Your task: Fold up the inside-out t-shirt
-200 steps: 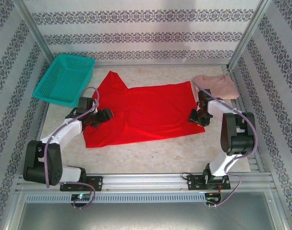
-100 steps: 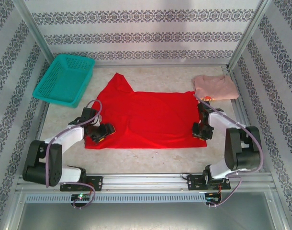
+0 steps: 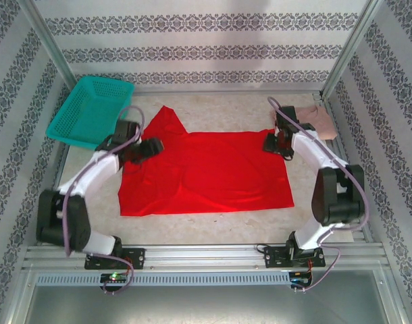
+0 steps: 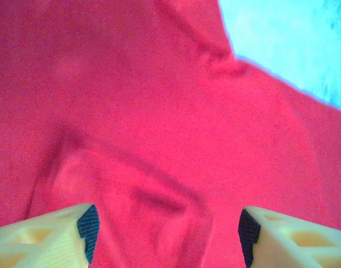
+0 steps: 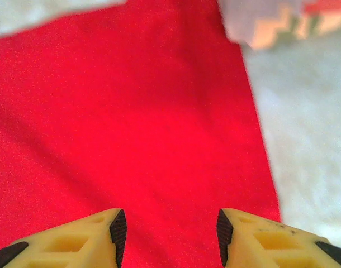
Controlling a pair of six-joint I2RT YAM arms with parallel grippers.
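The left tool point(image 4: 167, 231) is spread apart and empty, looking down at a slant on red cloth. It hangs over the far-left part of the t-shirt point(image 3: 213, 172), close to where a sleeve juts out toward the teal basket point(image 3: 91, 111). The cloth beneath it shows a few soft creases, so a pinch there would likely gather a ridge, not a clean single edge.

The right tool point(image 5: 167, 229) is also apart with nothing clamped. It is poised over the shirt's far-right corner, with the cloth's right edge and bare bench point(image 3: 219, 226) just off to one side.

The shirt itself lies spread fairly flat in the middle of the bench, between the two arms, its near hem toward their bases. With one tool at each far corner, the placement reads as a matched pickup of the far edge, so both sides can be carried together and the fold stays square.

The pink shirt point(image 3: 321, 120) sits just behind the right tool, near the red corner. Whether the two cloths touch cannot be told, and a grab reaching too far could catch both.
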